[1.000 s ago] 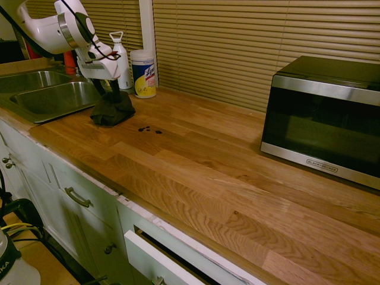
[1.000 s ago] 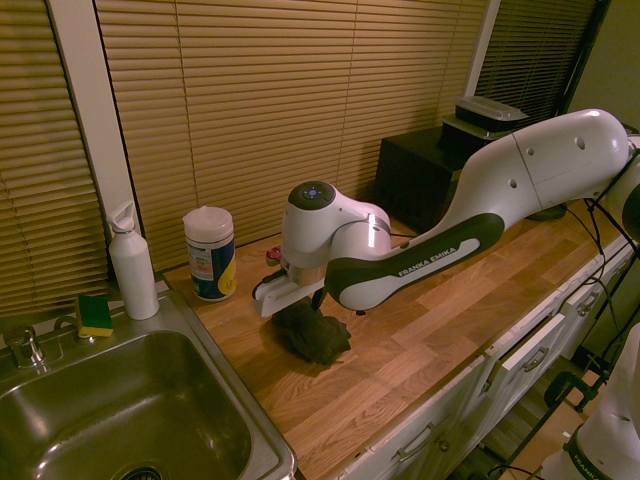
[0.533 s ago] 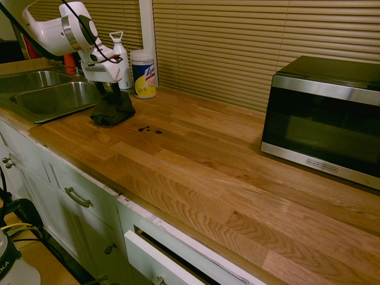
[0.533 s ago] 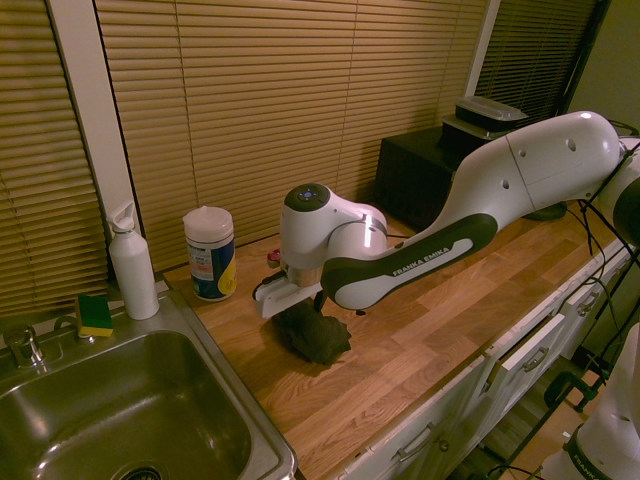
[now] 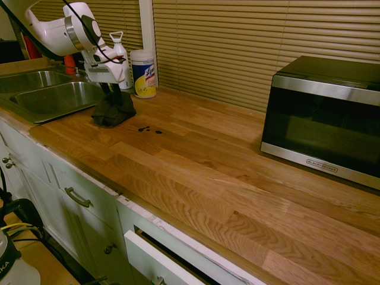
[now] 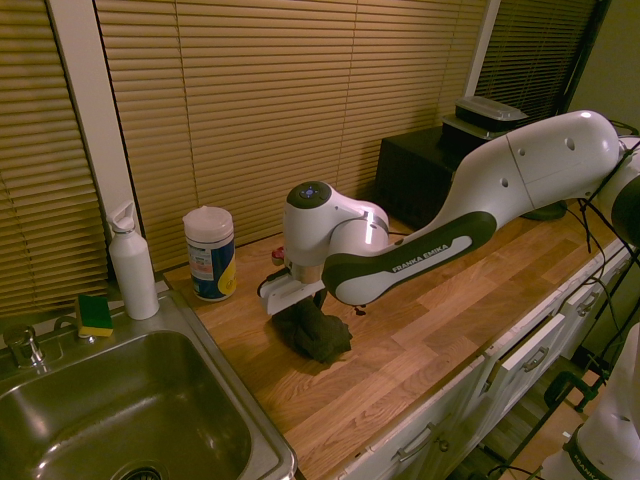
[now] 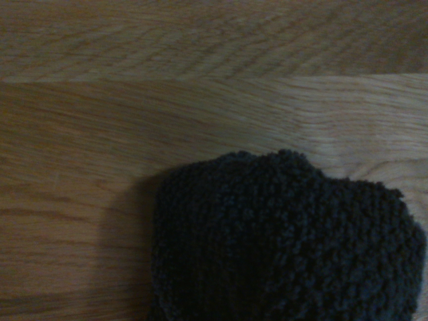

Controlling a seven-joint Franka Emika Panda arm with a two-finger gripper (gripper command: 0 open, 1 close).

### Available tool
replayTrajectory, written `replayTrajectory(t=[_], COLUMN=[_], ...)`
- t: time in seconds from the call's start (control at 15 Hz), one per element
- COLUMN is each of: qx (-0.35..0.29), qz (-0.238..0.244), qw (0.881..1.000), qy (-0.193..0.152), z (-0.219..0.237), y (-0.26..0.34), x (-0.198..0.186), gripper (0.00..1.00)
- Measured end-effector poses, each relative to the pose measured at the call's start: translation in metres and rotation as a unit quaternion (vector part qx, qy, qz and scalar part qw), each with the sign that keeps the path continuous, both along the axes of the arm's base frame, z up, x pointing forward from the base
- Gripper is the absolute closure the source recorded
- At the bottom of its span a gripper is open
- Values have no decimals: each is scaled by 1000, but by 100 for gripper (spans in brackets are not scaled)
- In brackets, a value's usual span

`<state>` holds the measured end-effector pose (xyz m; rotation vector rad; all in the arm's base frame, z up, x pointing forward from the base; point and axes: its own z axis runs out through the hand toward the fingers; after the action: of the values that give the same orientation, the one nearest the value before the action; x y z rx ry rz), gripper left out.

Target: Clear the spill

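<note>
The spill [image 5: 148, 129] is a few small dark drops on the light wood counter, a short way right of the rag in the first exterior view. A dark bunched rag [image 5: 113, 111] [image 6: 315, 335] lies on the counter beside the sink. My gripper [image 5: 113, 94] [image 6: 298, 305] points straight down into the rag's top, its fingers drawn in on the cloth. The wrist view shows the rag's [image 7: 281, 241] knitted fabric over bare wood. In the second exterior view the arm partly hides the spill.
A steel sink [image 5: 24, 110] sits left of the rag. A wipes canister [image 5: 143, 72] and a white bottle [image 5: 120, 59] stand by the blinds behind it. A microwave [image 5: 323, 116] stands far right. A sponge [image 6: 95, 313] rests on the sink's rim.
The fingers have drawn together on the top of the rag, which now bunches up slightly between them. The arm has barely moved.
</note>
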<state>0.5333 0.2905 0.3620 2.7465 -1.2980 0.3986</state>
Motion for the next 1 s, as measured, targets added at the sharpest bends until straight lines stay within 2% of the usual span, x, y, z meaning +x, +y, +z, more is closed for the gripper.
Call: replayTrajectory(t=[0.33,0.67,1.0], qx=[-1,5,11], qz=[-12,-32,-53], qw=[1000,999,999], qy=[6,11,4], z=[4,5,-4], y=[-28,-81,-140], x=[-4,-25,-21], gripper=[100,100,100])
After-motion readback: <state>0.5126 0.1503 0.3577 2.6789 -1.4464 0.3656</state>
